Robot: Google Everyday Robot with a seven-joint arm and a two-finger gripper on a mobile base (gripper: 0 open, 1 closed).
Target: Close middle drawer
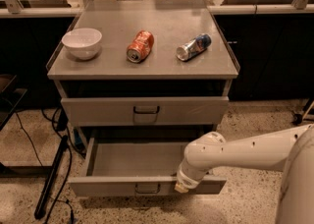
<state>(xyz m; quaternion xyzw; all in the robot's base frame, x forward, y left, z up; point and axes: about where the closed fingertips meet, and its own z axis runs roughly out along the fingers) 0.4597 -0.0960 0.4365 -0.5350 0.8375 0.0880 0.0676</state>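
Speckled terrazzo floor runs under a grey metal cabinet whose flat counter stands in front of dark, glass-topped partitions. From the right edge a thick white robot arm reaches low across the cabinet's front. Below the counter the taller-fronted top drawer sits almost flush, a dark gap showing above it. Under that, the middle drawer is pulled well out toward the camera, its grey inside bare and its small recessed pull at the centre of the low front panel. A black stand and cables lie on the floor to the left. On the counter a white bowl stands upright at the left; an orange-red can lies on its side at the middle and a blue and silver can lies on its side to the right, all three apart. Neither label can be read. The claw is against the right part of the middle drawer's front panel; it is partly open.
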